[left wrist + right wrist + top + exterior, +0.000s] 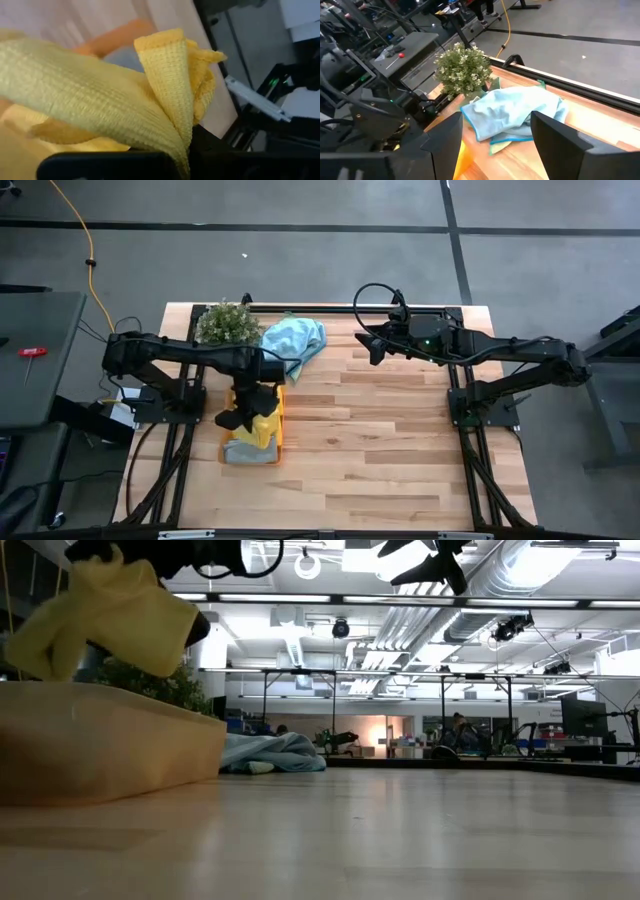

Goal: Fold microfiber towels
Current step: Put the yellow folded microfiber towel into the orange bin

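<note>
Two arms at work: the left gripper (243, 418) clamps a yellow towel (264, 425) above the orange tray (250, 453); the right gripper (372, 346) hangs part open near the blue towel (294, 339).

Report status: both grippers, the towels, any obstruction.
Left gripper shut on yellow towel, lifted above orange tray. Right gripper open, empty, raised at the table's far side. Blue towel crumpled beside plant. Nothing in the way.
</note>
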Controlling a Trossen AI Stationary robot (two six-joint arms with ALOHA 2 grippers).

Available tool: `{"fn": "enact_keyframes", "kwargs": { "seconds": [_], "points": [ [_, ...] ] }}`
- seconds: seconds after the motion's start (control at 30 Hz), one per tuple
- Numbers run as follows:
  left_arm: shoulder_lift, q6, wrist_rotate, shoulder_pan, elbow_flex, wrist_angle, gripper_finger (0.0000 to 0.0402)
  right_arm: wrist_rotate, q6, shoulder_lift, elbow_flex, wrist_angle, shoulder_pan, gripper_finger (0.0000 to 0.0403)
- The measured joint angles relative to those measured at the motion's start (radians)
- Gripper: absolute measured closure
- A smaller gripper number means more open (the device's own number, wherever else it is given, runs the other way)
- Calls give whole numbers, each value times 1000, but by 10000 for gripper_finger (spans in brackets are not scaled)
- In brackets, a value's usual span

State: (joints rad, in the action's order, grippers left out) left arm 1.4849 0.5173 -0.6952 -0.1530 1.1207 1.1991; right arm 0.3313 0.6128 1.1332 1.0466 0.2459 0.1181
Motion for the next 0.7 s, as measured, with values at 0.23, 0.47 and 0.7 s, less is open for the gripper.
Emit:
{"fn": "enact_keyframes", "kwargs": {
  "seconds": [0.23,0.47,0.7],
  "points": [
    [0,40,-10,0,-112,-56,401,0,0,0,0,1,0,176],
    [0,-16,172,-11,-222,-182,400,10,0,0,0,1,0,176],
    [0,-82,411,-12,-230,-274,386,10,43,0,0,5,0,176]
  ]
}}
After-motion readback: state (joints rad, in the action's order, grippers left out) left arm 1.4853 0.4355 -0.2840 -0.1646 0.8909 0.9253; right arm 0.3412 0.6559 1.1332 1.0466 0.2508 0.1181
